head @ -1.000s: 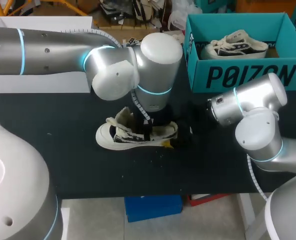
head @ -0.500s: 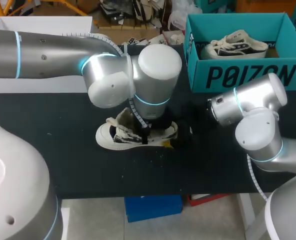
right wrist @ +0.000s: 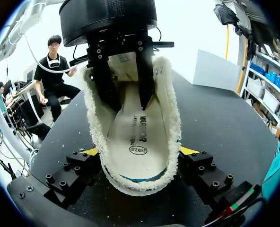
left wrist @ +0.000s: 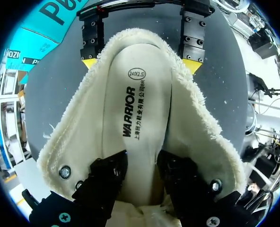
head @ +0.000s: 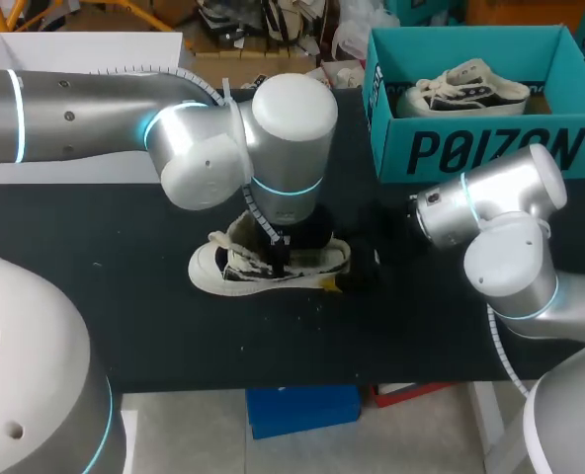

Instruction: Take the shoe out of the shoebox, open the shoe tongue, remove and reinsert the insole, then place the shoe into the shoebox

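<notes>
Cream shoe (head: 209,269), heel clamped between right fingers (right wrist: 197,163), has left fingers (left wrist: 104,178) parted above its insole (left wrist: 140,106).

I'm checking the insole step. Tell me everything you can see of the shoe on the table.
The shoe sits on the black table, white rubber toe toward my left side. Cream canvas, black side panel, fleecy lining, metal eyelets. Its mouth is spread wide, the pale printed insole lying inside. The left tool's fingers stand apart above the insole; the right tool clamps the heel.

Black table (head: 174,326), small pale specks (head: 241,347), perhaps fluff.
</notes>
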Action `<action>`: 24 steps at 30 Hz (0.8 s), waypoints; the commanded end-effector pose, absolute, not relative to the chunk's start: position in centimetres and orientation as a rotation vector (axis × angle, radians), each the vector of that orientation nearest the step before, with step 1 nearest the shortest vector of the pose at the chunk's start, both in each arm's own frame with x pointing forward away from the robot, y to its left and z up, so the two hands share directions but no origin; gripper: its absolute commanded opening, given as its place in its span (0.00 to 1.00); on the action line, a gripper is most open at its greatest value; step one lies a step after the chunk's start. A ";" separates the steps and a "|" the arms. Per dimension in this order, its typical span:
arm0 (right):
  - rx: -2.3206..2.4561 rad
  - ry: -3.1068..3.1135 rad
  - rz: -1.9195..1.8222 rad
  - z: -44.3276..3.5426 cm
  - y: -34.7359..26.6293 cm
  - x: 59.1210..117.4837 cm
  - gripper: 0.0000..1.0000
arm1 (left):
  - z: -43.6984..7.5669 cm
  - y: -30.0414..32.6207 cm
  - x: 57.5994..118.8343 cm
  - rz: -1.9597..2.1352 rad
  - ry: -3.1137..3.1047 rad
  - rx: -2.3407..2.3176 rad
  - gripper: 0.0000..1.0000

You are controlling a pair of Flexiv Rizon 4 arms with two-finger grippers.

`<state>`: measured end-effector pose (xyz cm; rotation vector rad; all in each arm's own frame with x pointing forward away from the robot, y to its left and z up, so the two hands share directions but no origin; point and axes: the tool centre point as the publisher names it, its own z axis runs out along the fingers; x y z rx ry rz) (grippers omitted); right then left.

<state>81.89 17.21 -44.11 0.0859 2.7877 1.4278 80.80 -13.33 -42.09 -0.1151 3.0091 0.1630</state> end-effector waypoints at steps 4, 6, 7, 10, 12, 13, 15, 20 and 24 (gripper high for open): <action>0.090 2.788 1.427 -44.3 17.1 82.1 0.00 | -43.8 -13.7 80.0 0.279 2.891 -0.112 0.38; 0.090 2.788 1.427 -44.3 17.1 82.1 0.00 | -44.3 -14.1 79.8 0.314 2.864 -0.087 0.39; 0.090 2.788 1.427 -44.3 17.1 82.1 0.00 | -44.6 -14.2 79.7 0.322 2.858 -0.087 0.38; 0.090 2.788 1.427 -44.3 17.1 82.1 0.00 | -45.4 -14.3 79.7 0.320 2.845 -0.081 0.37; 0.090 2.788 1.427 -44.3 17.1 82.1 0.00 | -45.7 -14.3 79.8 0.326 2.825 -0.095 0.36; 0.090 2.788 1.427 -44.3 17.1 82.1 0.00 | -45.9 -14.3 79.8 0.325 2.819 -0.098 0.35; 0.090 2.788 1.427 -44.3 17.1 82.1 0.00 | -46.1 -14.2 79.9 0.319 2.795 -0.115 0.34; 0.090 2.788 1.427 -44.3 17.1 82.1 0.00 | -46.0 -14.0 80.0 0.371 2.705 -0.124 0.32; 0.090 2.788 1.427 -44.3 17.1 82.1 0.00 | -45.3 -13.6 80.2 0.327 2.688 -0.120 0.33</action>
